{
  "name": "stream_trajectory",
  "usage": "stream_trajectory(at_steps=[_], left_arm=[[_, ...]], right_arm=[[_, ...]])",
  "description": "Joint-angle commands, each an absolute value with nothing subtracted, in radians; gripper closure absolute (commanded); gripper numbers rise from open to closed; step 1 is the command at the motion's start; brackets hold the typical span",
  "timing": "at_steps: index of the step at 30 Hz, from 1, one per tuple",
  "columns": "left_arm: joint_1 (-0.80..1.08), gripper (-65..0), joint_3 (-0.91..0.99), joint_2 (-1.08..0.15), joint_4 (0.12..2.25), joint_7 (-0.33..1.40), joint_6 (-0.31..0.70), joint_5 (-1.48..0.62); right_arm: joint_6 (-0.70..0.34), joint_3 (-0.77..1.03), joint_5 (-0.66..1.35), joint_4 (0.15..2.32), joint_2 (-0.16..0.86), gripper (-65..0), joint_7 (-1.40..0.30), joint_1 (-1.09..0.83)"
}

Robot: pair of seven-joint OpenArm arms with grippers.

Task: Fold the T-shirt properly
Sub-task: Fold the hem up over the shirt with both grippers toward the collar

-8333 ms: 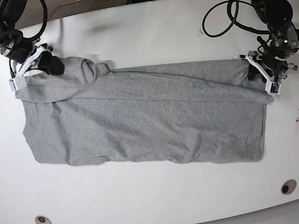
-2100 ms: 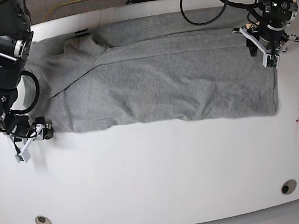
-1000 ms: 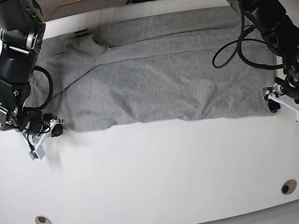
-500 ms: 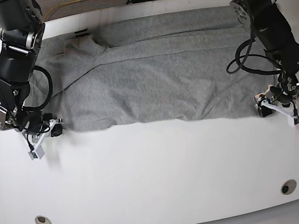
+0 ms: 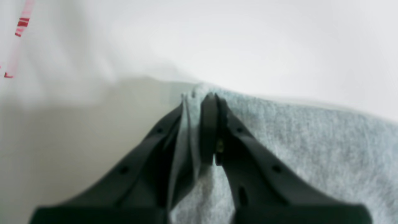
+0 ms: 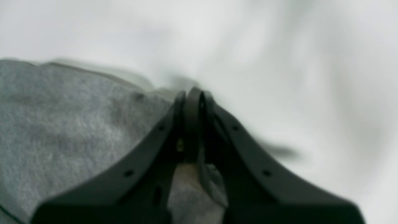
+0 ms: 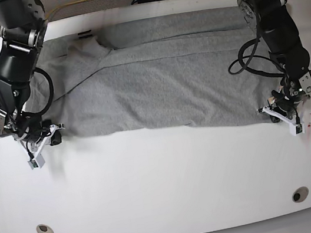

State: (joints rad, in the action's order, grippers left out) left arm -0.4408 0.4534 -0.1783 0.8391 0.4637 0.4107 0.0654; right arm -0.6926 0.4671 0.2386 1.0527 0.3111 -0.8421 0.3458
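Fingers (image 5: 209, 124) of left gripper (image 7: 283, 112) and right gripper (image 7: 43, 139) clamped on T-shirt (image 7: 160, 74) near corners | long axis along table (image 7: 166, 180) front edge | cloth lies rearward.

T-shirt (image 7: 160, 74) lies spread across the table's (image 7: 165, 174) far half, a claw at each near corner

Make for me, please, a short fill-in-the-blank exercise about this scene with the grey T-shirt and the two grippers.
1. The T-shirt lies spread on a table whose colour is ____.
2. The left gripper is shut on the shirt's ____.
3. In the base view, the right gripper sits at the shirt's near ____ corner.

Missing words: white; edge; left
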Motion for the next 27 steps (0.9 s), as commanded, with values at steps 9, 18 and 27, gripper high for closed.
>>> stream_trajectory(at_steps=[9, 18, 27], left_arm=[[-0.41, 0.0, 0.455, -0.193, 1.069, 0.449, 0.529, 0.054], [-0.288, 0.0, 0.452, -0.166, 1.314, 0.449, 0.604, 0.054], [-0.143, 0.0, 0.455, -0.165, 1.494, 0.449, 0.641, 0.054]], right_arm=[[-0.698, 0.47, 0.248, 1.218, 0.337, 0.0, -0.885, 0.363], [-0.698, 0.475, 0.255, 1.371, 0.354, 0.0, -0.984, 0.338], [-0.698, 0.484, 0.257, 1.543, 0.352, 0.0, -1.053, 0.262]])
